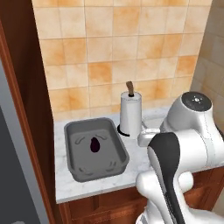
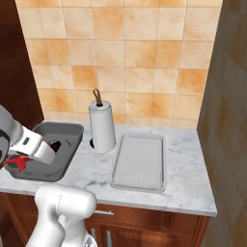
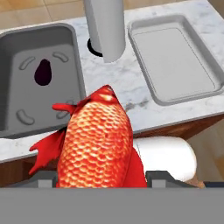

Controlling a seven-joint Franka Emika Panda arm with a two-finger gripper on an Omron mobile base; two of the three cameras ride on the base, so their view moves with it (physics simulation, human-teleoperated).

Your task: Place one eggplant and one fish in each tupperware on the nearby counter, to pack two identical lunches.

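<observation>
The gripper (image 3: 103,177) grasps the red fish (image 3: 98,144) between its jaws, head pointing ahead. Beyond the jaws, an eggplant (image 3: 43,72) lies inside the dark tupperware (image 3: 65,39).

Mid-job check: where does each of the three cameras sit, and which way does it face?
Left base view: behind-left, facing the deep dark grey container holding a dark purple eggplant; white arm lower right.
Right base view: behind-right, facing the shallow pale grey container; arm lower left.
Hand view: along the claw, shut on the red-orange fish.
All share the upright white paper-towel roll.
</observation>
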